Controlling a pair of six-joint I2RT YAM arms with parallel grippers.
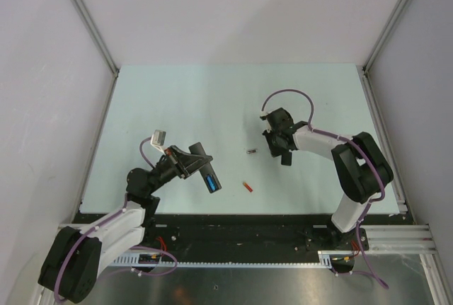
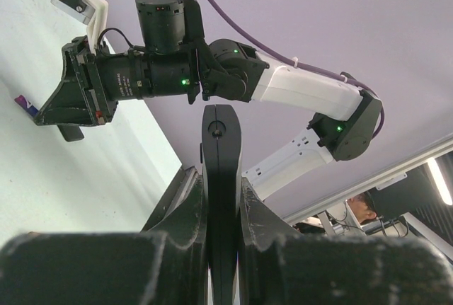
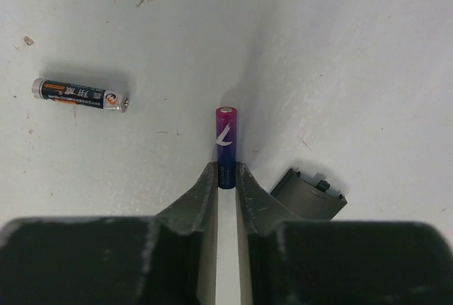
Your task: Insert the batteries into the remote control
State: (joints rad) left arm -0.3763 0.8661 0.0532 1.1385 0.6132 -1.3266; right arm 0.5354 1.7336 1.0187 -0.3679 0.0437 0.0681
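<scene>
Right wrist view: right end effector (image 3: 225,175), nearly shut, pinches the purple battery (image 3: 225,131) by its very end, so lift gently; left end effector (image 2: 221,177) clamps the remote (image 2: 221,131).

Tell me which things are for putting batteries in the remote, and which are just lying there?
For the job:
remote control, held in the left gripper
purple battery, held in the right gripper
black-and-silver battery on the table
red-orange battery on the table

Just lying there:
black plastic piece beside the right gripper, perhaps a lid
</scene>
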